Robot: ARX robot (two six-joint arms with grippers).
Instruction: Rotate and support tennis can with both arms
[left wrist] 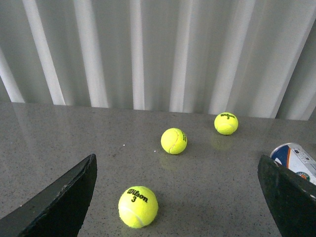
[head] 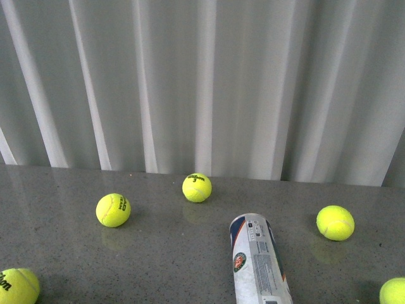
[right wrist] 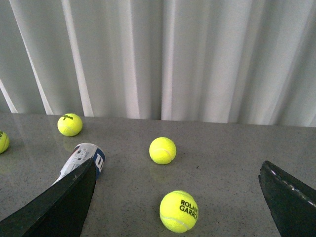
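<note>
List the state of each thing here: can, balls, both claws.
Can: lying on its side on the table, untouched.
Balls: five loose on the table, none gripped.
Left claw: open, empty.
Right claw: open, empty.

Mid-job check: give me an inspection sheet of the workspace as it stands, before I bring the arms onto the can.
Surface: grey speckled tabletop, glossy.
Job's things: tennis can lying on its side, its near end cut off by the front view's edge; not held.
Clutter: five loose tennis balls scattered around the can, none touching it.
Claws: left claw open and empty; right claw open and empty. Each wrist view shows the can's end beside one finger.
Cables: nothing seen.
Surroundings: white pleated curtain behind the table.
</note>
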